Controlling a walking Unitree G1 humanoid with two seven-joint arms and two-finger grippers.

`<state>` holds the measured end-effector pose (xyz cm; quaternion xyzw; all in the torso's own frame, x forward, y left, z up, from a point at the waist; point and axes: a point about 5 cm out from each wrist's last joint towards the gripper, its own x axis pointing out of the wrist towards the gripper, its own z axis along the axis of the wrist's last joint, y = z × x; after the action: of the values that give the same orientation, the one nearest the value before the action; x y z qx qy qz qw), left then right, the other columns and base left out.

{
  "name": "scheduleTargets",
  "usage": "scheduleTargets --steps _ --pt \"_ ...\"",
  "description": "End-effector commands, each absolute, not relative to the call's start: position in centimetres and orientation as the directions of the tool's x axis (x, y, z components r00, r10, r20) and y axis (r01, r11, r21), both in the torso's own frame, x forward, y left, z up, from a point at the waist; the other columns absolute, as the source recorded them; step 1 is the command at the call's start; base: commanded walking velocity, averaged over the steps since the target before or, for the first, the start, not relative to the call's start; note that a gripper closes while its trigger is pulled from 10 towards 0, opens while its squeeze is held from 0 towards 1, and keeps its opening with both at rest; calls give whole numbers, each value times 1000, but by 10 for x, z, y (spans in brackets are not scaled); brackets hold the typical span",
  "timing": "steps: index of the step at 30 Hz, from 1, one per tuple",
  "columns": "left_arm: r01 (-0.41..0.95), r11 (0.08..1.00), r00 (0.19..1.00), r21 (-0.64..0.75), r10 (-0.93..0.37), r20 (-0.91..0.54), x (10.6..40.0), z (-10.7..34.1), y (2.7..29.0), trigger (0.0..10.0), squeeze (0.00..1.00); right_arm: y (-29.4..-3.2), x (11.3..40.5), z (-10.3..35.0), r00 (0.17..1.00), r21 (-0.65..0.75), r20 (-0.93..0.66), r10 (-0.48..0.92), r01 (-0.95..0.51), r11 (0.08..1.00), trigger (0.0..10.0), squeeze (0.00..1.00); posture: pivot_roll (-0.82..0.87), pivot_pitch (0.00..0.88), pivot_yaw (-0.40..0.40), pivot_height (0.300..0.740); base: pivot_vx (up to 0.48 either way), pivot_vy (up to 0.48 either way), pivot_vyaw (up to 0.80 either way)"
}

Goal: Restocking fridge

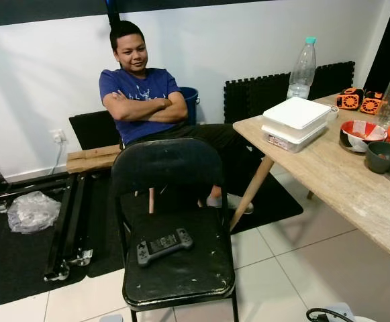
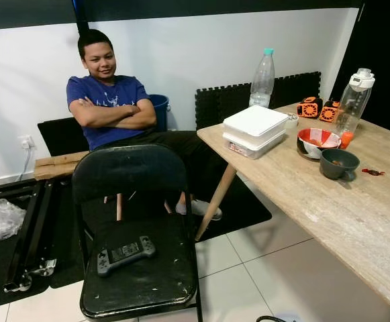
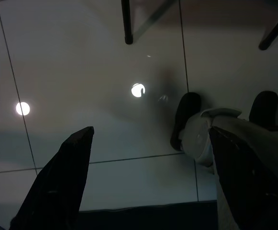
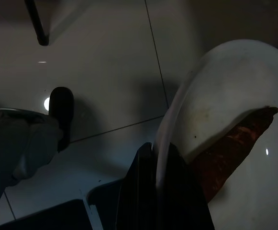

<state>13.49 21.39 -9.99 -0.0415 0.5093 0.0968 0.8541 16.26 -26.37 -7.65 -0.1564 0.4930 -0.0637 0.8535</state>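
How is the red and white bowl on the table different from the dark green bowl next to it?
The red and white bowl is wider and shallower, and brightly coloured; the dark green bowl is smaller, deeper and plain dark. The red and white bowl stands further from the table's near edge, close to the clear bottle; the dark green bowl stands in front of it. Both sit upright on the wooden table, with something small and reddish inside.

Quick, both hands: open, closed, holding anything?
Left hand: open, holding nothing, hanging over the tiled floor.
Right hand: closed on the rim of a white plate with a reddish-brown piece on it.
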Motion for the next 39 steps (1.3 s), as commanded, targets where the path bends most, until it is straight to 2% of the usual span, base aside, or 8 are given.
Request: scheduleTargets --steps 1,39 --pt "-216 976 449 24 122 -885 131 -102 212 10000 0 -263 162 -77 502 -331 -824 -262 -51 942 10000 0 -51 0 5 740 -326 0 0" --pt "-203 979 454 19 111 -884 132 -102 208 10000 0 -260 160 -79 494 -319 -832 -251 -57 946 10000 0 -48 0 3 740 -333 0 0"
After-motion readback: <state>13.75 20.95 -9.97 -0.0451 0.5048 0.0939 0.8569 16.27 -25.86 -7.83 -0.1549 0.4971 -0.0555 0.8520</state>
